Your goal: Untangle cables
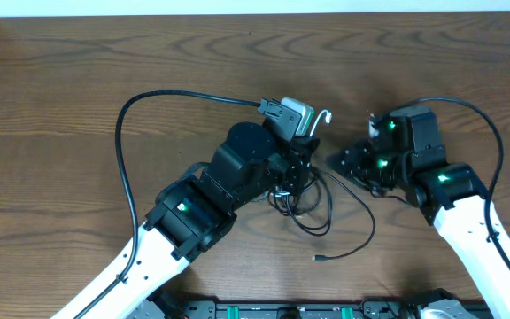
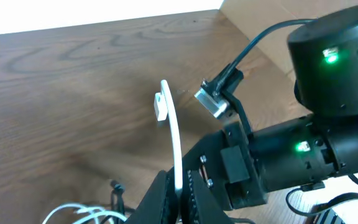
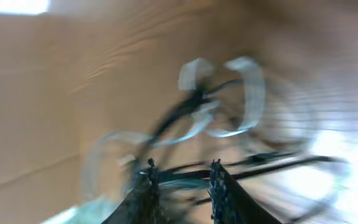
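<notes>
Cables are tangled on the bench. One white cable is clamped in the closed left pincer, its long axis running out past the fingertips, plug end outermost. The right pincer is blurred; its state cannot be told.

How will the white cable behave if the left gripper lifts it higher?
The white cable arcs upright from the left gripper: probably springy over short lengths. Thin, so likely light. Its rest seems mixed with the black cables; lifting may drag them.
</notes>
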You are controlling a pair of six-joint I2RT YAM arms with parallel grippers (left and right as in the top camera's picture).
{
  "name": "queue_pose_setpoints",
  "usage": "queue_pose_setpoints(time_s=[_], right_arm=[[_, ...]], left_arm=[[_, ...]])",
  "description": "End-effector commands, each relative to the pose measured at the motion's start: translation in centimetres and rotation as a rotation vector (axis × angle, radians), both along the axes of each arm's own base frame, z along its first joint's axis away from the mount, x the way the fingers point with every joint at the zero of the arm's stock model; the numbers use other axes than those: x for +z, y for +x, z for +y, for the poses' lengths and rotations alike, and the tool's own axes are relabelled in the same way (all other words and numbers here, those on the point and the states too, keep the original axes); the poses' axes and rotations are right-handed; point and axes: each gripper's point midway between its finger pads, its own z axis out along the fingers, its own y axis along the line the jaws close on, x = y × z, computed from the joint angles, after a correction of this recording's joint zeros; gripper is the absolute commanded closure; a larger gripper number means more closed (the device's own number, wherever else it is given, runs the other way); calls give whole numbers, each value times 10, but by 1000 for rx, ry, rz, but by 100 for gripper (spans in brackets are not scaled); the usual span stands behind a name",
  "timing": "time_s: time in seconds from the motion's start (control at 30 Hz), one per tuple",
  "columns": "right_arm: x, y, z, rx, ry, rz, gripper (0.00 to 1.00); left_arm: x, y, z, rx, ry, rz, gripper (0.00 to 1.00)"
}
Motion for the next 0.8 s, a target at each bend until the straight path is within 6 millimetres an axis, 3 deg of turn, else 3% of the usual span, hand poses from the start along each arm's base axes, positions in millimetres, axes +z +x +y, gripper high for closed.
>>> queue_pose_setpoints(time_s=[0.0, 0.1, 0.3, 0.4, 0.57, 0.77], right_arm=[[-9, 1, -29, 34, -207, -101, 62], [3, -11, -36, 60, -226, -144, 57], [48, -37, -41, 131, -226, -341, 59], [59, -49, -44, 160, -244, -407, 58], [57, -60, -47, 169, -249, -396, 57], [33, -68, -34, 230, -178, -326, 59]], left_arm=[[4, 1, 2, -1, 6, -25, 92], [4, 1, 2, -1, 6, -26, 92], [4, 3, 2, 16, -1, -25, 92], [3, 17, 12, 153, -45, 30, 92], [-11, 42, 34, 462, -169, 181, 92], [-37, 55, 32, 592, -226, 303, 92]])
